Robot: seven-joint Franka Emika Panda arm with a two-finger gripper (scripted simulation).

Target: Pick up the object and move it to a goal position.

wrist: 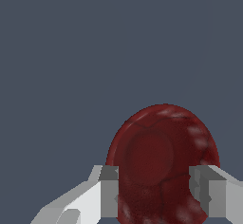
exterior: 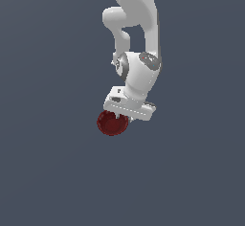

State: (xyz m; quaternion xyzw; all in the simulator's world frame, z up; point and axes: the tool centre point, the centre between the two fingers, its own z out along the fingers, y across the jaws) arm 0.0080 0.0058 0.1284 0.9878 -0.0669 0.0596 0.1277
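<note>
Below the white, jointed robot arm, at about the middle of the exterior view, I see the small dark red round shallow bowl sitting right under the white pincer, partly covered by the pincer's body. The bowl pokes out towards the exterior view's left from beneath it. All around lies a plain slate-grey surface.

On my wrist view the bowl shows its hollow face with a faintly wavy rim and pale mottled patches. The pincer has one grey-tipped finger showing across one side of the bowl and the other finger across the opposite side, but the bowl is not held between them. The pads are not clamped on the bowl. I cannot tell whether the bowl is resting on the surface or lifted off it.
</note>
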